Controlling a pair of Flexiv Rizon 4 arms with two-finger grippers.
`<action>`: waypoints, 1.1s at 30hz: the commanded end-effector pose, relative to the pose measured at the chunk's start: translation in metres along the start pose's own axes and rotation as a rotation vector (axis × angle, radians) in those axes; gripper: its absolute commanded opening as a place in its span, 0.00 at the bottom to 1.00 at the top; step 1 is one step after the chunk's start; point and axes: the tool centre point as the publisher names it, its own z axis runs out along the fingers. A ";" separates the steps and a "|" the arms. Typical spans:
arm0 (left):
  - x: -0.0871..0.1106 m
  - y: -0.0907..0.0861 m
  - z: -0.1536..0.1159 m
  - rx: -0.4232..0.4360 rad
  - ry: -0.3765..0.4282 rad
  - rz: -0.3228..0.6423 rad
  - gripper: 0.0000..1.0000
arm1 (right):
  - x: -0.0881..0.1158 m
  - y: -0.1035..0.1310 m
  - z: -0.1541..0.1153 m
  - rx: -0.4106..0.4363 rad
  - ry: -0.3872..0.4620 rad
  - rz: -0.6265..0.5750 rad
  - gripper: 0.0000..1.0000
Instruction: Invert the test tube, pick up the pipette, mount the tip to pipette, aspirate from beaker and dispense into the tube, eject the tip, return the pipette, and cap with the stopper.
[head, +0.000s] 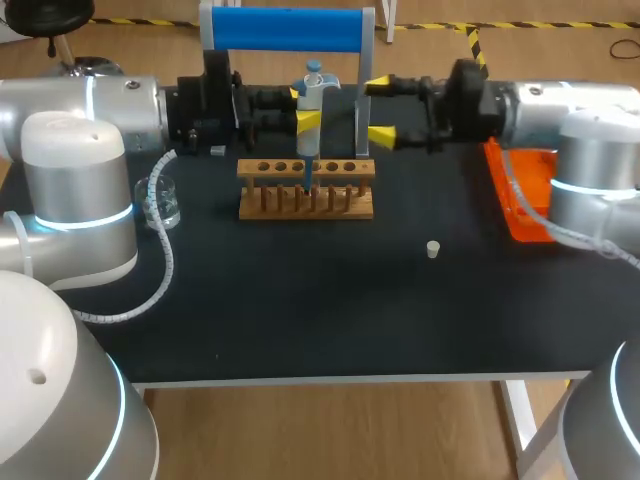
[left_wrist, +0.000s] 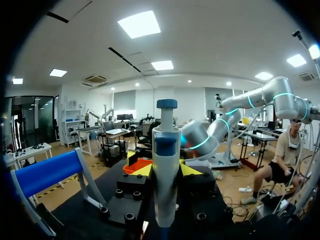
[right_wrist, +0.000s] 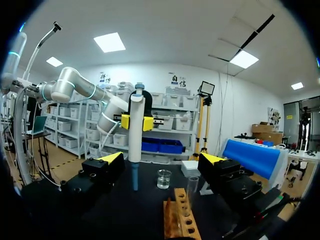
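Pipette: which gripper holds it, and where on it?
The left gripper is shut on the pipette, its yellow tips clamping the white body's middle, below the blue plunger. The right gripper is open beside it, holding nothing.

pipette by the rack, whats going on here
The left end effector is shut on the pipette and holds it upright, with its lower end down by the wooden rack. The right end effector is open beside the pipette and holds nothing. The beaker stands to the left of the rack. The stopper lies loose on the table, so capping is not yet done.
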 end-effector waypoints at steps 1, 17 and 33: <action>0.001 0.000 0.000 0.003 -0.002 0.001 0.00 | -0.010 0.004 -0.035 0.023 -0.020 -0.003 1.00; 0.001 0.000 0.000 0.003 -0.002 0.001 0.00 | -0.102 -0.004 -0.063 0.187 -0.084 0.009 1.00; 0.001 0.000 0.000 0.003 -0.002 0.001 0.00 | -0.153 -0.009 -0.031 0.359 -0.114 -0.003 1.00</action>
